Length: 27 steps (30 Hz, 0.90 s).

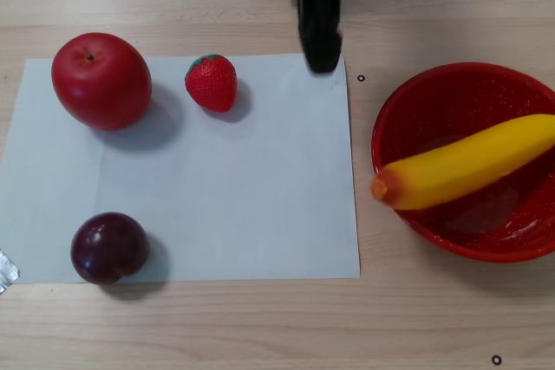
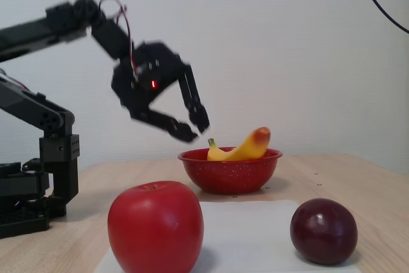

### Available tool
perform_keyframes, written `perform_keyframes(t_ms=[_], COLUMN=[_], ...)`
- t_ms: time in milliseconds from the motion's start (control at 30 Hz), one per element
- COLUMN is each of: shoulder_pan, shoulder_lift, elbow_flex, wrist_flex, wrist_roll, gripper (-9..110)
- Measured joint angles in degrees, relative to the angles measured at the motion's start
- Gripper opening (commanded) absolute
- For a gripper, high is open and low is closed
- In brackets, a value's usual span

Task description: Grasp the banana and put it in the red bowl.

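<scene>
Hand [image 2: 195,126]: black, two fingers, raised in the air to the left of the red bowl in the fixed view. Fingers nearly closed, the tips almost touching; nothing held, nothing touched. In the other view only a dark, blurred finger shows, reaching down from the top edge over the upper right corner of the paper sheet.

Banana [image 1: 473,165]: yellow, lying inside the red bowl [image 1: 416,101], resting across it. Orange-red blunt end sticks out over the bowl's left rim in the other view; in the fixed view that end points up and right, above the rim.

Red bowl: glossy, white-speckled, standing on the bench [image 1: 260,327] just right of the paper sheet [image 1: 251,188].

Apple [image 1: 101,81]: red, at the sheet's upper left corner.

Strawberry [image 1: 212,82]: on the sheet, right of the apple, apart from it.

Plum [image 1: 109,247]: dark purple, at the sheet's lower left.
</scene>
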Motion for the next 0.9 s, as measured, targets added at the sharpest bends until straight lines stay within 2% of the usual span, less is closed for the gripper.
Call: perform_keyframes(t_ms=[267,433,600,900], shoulder_pan=[0.62,0.44,-0.62,-0.7], shoulder_lift=[11.25,18.98,25.93,30.76], elbow_flex=[28.92,40.78,42.01,42.01], wrist_flex=[-29.44,-38.67,-37.44,-14.15], wrist_roll=[3.6,4.83,5.1,2.2], gripper=[0,0,0,0])
